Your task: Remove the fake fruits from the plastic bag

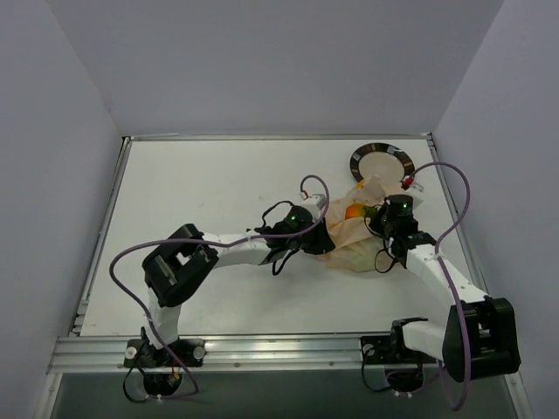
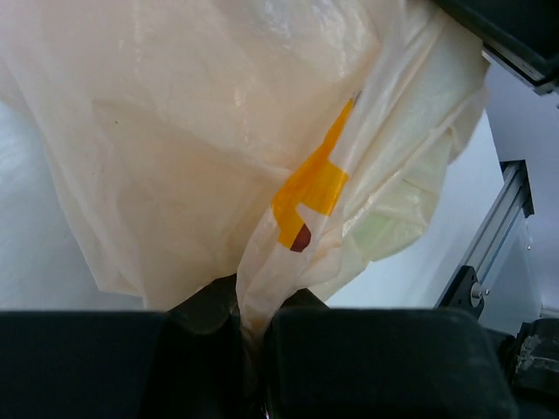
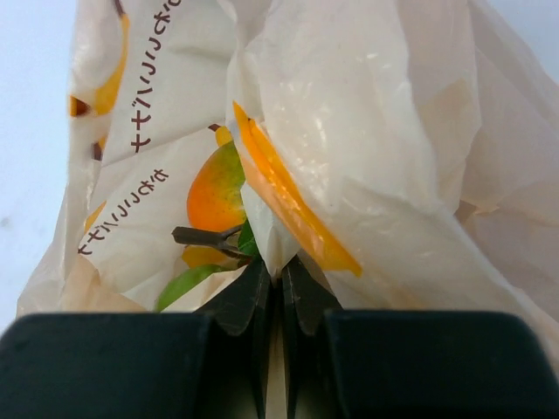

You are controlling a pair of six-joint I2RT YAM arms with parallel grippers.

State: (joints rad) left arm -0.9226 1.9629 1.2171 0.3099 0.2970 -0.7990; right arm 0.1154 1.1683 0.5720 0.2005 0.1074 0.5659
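Left end effector (image 2: pixel 251 316), bag (image 2: pixel 192 131) edge — pinched

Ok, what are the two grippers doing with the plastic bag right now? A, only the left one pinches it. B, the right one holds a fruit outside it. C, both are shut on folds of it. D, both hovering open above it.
C: the left gripper and the right gripper each pinch a fold of the plastic bag in their wrist views.
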